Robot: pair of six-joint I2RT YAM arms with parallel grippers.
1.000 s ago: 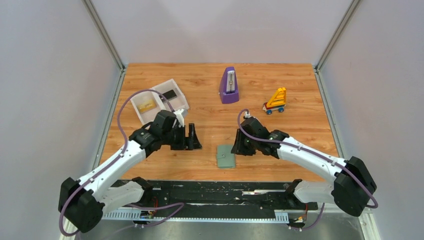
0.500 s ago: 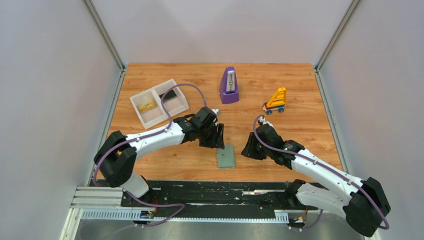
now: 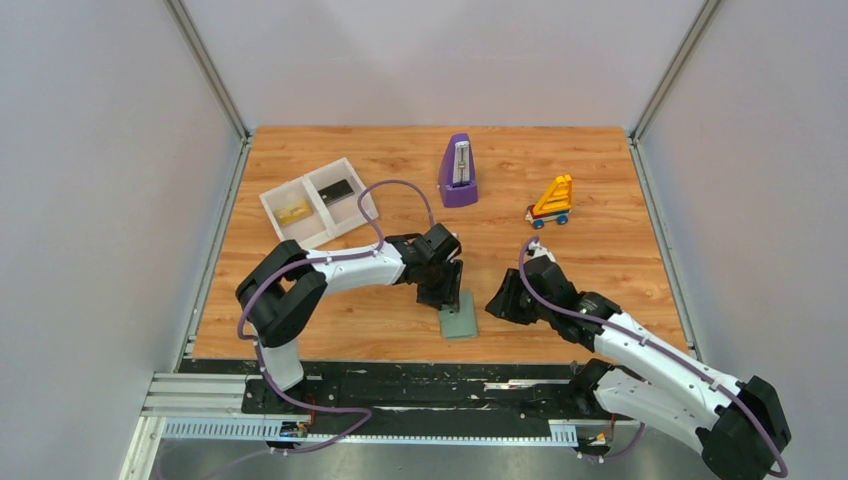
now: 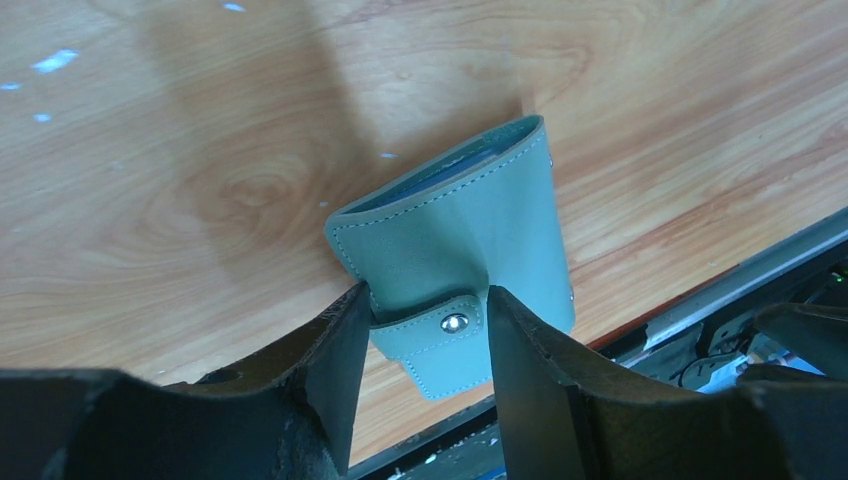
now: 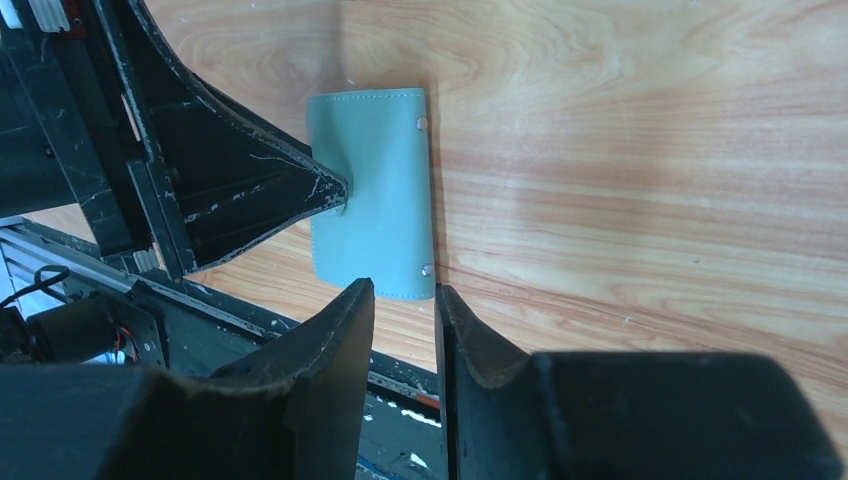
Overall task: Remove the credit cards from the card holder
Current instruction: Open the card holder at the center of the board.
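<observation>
Left gripper (image 4: pixel 426 295) pinches strap tab (image 4: pixel 445 345) of the 1 card holder (image 4: pixel 470 230) at near edge of worktop (image 3: pixel 380 330); right gripper (image 5: pixel 402 286) slightly parted, empty, beside it. Gold card (image 3: pixel 294 212) and black card (image 3: pixel 338 189), 2 total, in 1 tray (image 3: pixel 273 217) by left edge.

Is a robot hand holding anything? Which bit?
The left gripper straddles the strap tab of the holder, touching both its sides; whether it grips firmly cannot be told. The right gripper holds nothing.
</observation>
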